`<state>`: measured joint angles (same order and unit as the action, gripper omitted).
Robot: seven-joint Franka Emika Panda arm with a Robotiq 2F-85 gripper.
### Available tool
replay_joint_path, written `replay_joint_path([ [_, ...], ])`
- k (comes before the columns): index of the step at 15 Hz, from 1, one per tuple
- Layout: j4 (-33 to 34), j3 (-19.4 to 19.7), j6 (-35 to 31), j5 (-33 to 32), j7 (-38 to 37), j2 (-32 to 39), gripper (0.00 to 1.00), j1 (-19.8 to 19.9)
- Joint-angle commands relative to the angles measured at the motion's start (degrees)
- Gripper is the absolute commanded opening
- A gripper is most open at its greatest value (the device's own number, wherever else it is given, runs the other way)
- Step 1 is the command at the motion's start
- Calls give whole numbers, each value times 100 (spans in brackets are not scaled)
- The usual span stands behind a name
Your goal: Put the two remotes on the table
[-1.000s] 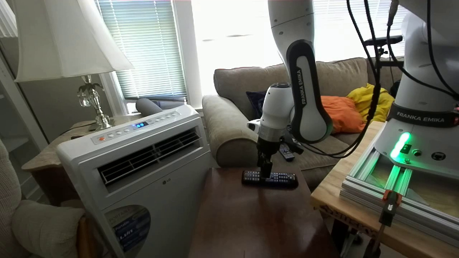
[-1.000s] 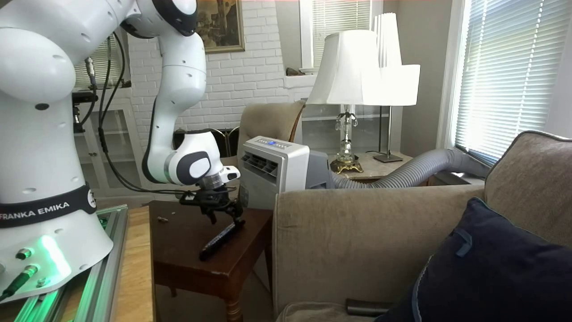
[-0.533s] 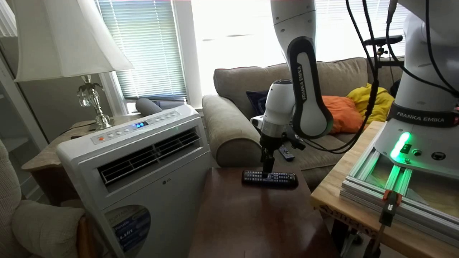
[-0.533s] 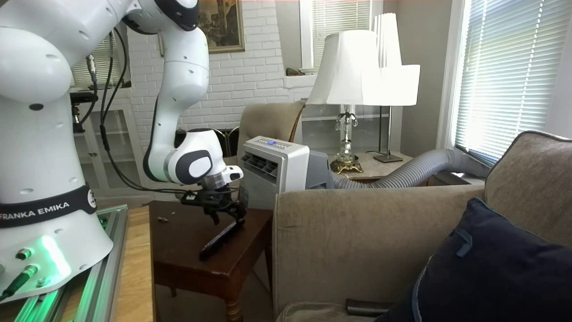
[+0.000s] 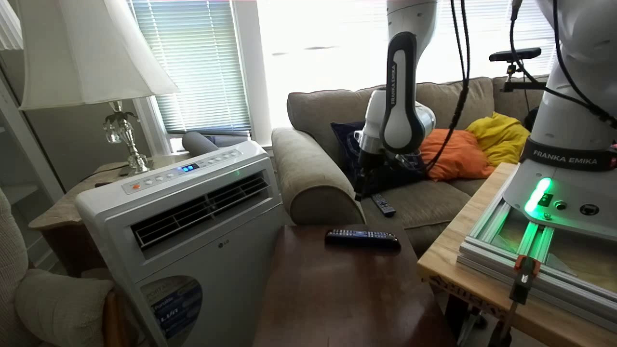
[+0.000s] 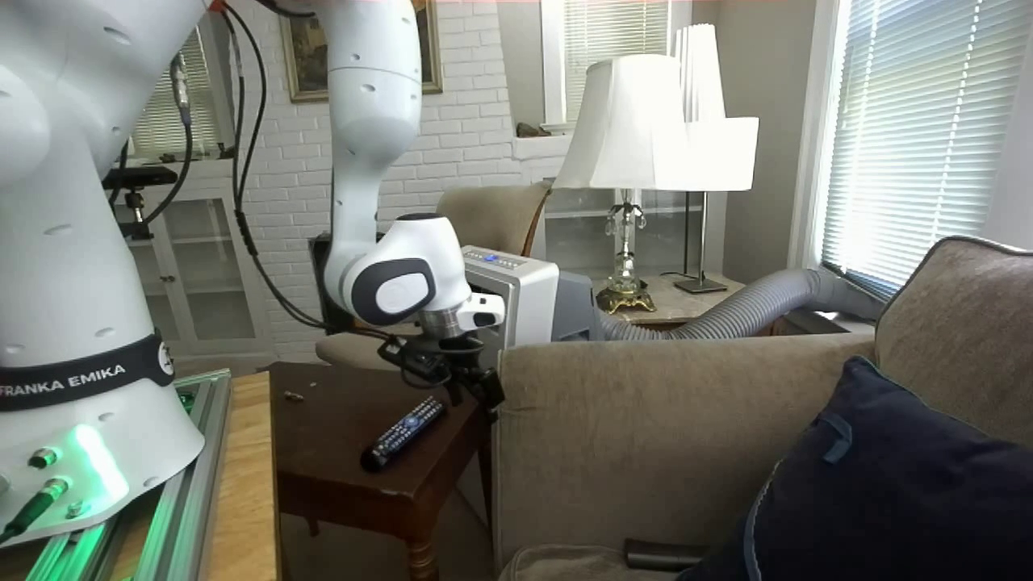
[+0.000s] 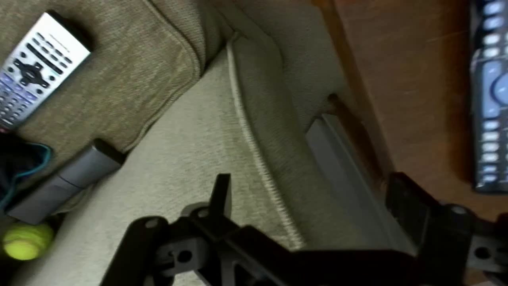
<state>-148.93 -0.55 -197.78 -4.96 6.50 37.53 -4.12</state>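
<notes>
One black remote with light buttons lies face up on the dark brown table [image 5: 347,299], near its sofa end. This remote [image 5: 362,239] shows in both exterior views [image 6: 403,433] and at the right edge of the wrist view [image 7: 492,91]. The second remote [image 5: 383,205] lies on the sofa seat; in the wrist view [image 7: 41,67] its button face looks silvery and is cut off at the left. My gripper [image 5: 359,195] is open and empty, raised beyond the table's sofa end [image 6: 476,401]. In the wrist view the sofa arm lies beneath its spread fingers [image 7: 309,190].
The sofa arm [image 5: 320,188] stands between the table and the seat. A grey bar [image 7: 67,182], a yellow-green ball [image 7: 27,240] and the dark blue cushion [image 6: 896,484] are near the seat. A white air conditioner [image 5: 193,231] stands beside the table.
My gripper has risen off the remote on the table and moved toward the sofa. That remote was tilted on its side and now lies flat in nearly the same spot.
</notes>
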Motion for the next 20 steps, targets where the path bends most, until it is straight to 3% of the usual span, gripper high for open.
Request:
replay_joint_path([
  [1,744,-153,859,122,-394,77,100,758],
  [4,1505,37,1556,408,-649,379,100,943],
  [9,2733,641,2693,875,-1291,1076,100,751],
  [12,3466,799,3355,1019,-1677,1625,100,791],
  [20,5432,1111,4158,1145,-2342,3344,100,925],
])
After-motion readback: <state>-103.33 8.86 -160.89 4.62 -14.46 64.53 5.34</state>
